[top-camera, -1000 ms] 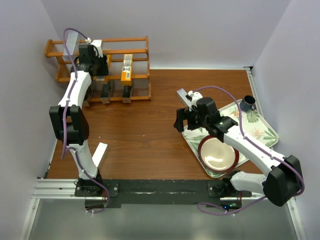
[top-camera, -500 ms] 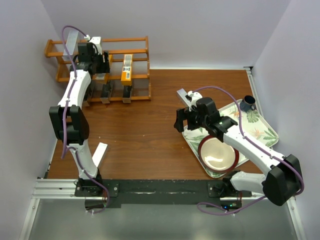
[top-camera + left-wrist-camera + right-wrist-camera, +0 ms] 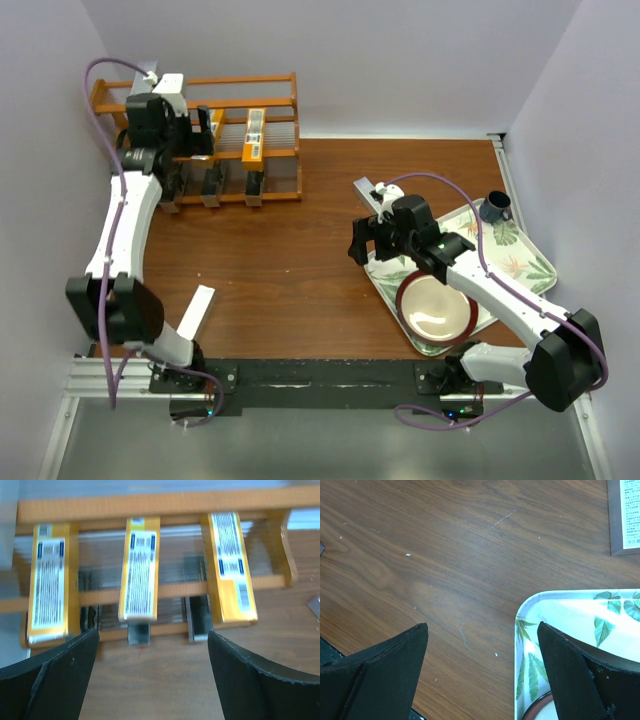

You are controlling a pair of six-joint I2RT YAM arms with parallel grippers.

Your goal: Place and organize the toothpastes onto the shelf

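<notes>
The shelf (image 3: pixel 270 80) stands at the back left. In the left wrist view its rails (image 3: pixel 150 502) carry three orange toothpastes (image 3: pixel 48 582) (image 3: pixel 140 575) (image 3: pixel 230 570) on the middle tier. Black carton ends (image 3: pixel 139 632) (image 3: pixel 199 625) sit on the tier below. My left gripper (image 3: pixel 152 645) (image 3: pixel 205 132) hangs open in front of the shelf, with nothing held between its fingers. A silver carton (image 3: pixel 197 312) lies near the left arm's base. Another silver carton (image 3: pixel 371 195) (image 3: pixel 625 515) lies just beyond my right gripper (image 3: pixel 362 245) (image 3: pixel 481 627), which is open and holds nothing.
A leaf-patterned tray (image 3: pixel 530 255) (image 3: pixel 530 610) lies at the right, with a red-rimmed bowl (image 3: pixel 435 305) and a dark cup (image 3: pixel 496 207) on it. The right gripper hovers over the tray's left edge. Walls close in at the left, back and right.
My left gripper opened and let go of an orange carton on the shelf's middle tier. It then drew back and the arm swung left. The right arm has not moved.
</notes>
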